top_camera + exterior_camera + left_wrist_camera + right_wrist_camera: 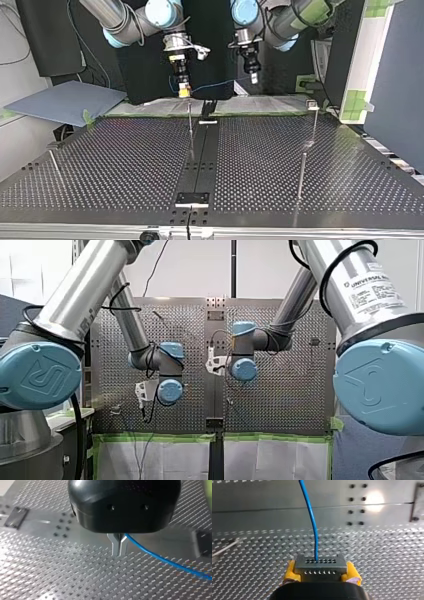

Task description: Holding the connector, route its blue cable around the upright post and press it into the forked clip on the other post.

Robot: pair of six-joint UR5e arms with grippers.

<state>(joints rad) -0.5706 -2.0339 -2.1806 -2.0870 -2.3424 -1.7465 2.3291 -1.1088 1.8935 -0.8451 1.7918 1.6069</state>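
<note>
My right gripper (321, 570) is shut on a grey connector (320, 562), its yellow pads (291, 570) pressing both sides. The blue cable (311, 517) leaves the connector's face and runs straight ahead of it. My left gripper (119, 553), black with metal fingers, is shut on the same blue cable (162, 558), which trails off to one side above the perforated table. In the top view my right gripper (184, 91) and my left gripper (254, 78) hang side by side above the table's far edge, with the cable (215, 86) strung between them. A thin upright post (190, 131) stands just below my right gripper.
A post with a small block on top (312, 105) stands at the top view's right, and another post (301, 175) stands nearer the camera. Another thin rod (55, 166) leans at the left. A dark centre strip (202, 150) divides the perforated table (125, 160).
</note>
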